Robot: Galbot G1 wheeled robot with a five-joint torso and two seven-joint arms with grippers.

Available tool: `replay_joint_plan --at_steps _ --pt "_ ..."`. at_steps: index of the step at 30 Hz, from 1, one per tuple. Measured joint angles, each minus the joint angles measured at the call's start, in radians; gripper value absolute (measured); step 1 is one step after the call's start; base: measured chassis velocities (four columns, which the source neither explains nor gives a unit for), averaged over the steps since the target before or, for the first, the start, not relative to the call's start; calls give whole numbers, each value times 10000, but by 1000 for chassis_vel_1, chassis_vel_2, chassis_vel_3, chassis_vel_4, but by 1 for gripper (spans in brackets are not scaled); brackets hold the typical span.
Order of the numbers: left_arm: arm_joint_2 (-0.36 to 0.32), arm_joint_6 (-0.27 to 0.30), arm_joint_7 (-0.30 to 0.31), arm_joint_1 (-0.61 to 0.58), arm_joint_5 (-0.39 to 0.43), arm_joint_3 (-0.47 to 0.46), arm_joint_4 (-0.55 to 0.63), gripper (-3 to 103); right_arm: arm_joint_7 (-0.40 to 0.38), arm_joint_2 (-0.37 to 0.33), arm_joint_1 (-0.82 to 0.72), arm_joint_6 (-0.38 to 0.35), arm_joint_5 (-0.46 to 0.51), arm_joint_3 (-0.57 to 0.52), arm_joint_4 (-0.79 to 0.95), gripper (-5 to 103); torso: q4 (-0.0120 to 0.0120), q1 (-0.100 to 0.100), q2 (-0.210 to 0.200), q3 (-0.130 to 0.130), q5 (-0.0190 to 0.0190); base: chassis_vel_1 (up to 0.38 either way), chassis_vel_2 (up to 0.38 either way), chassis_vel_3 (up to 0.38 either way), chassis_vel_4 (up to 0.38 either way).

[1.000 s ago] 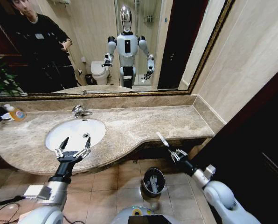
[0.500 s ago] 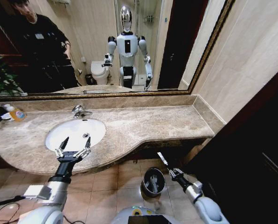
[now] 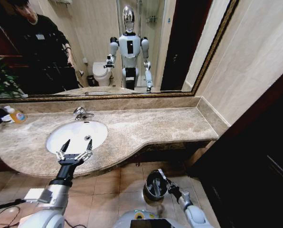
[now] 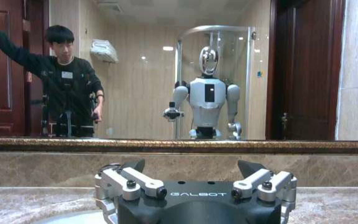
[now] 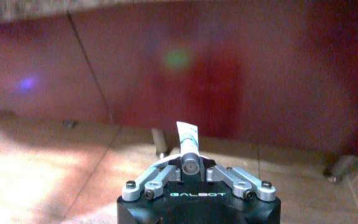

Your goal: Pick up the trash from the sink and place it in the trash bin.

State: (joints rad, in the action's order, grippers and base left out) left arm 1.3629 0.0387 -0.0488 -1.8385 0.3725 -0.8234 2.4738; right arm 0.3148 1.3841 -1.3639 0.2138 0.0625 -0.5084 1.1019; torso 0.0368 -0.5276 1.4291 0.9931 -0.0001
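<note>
The right gripper (image 3: 166, 181) hangs low near the floor, just at the right rim of the trash bin (image 3: 155, 185), which stands on the tiles below the front edge of the tabletop (image 3: 146, 126). Its fingers are pinched narrow on a thin white stick (image 5: 187, 136). In the right wrist view the piece stands straight out from between the fingertips, with a pale printed end, and looks like a small tube or a toothbrush handle; which of the two cannot be told.

The left gripper (image 3: 74, 153) hovers over the near rim of the sink (image 3: 77, 135), fingers spread wide and holding nothing. The left wrist view looks over these open fingers at the mirror behind the faucet (image 3: 81, 113). The white basin appears bare apart from its drain. A bottle of orange liquid (image 3: 15, 115) stands far left on the tabletop and is not part of the job.

The held piece is probably light and stiff, with smooth plastic sides that could slide under a weak pinch. Being long and thin, it would swing if gripped at one end, so a hold near the middle or the thicker end seems safest. It should drop cleanly once the fingers part above the bin, though the bin's mouth is small and the stick could catch on the shiny rim.
</note>
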Motion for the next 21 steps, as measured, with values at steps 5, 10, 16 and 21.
replay_joint_plan --at_steps 5,10,16,21 --pt "0 0 0 0 0 0 0 100 -327 -103 313 359 -70 483 -819 16 0 0 0 0 4 0 0 0 0" --pt "0 0 0 0 0 0 0 100 -520 -169 549 524 126 885 -1204 16 0 0 0 0 0 0 0 0 0" --pt "0 0 0 0 0 0 0 100 -733 81 549 531 68 932 -1022 25 1 0 0 0 -1 0 0 0 0" --pt "0 0 0 0 0 0 0 100 -715 129 516 630 2 945 -968 35 0 0 0 0 0 0 0 0 0"
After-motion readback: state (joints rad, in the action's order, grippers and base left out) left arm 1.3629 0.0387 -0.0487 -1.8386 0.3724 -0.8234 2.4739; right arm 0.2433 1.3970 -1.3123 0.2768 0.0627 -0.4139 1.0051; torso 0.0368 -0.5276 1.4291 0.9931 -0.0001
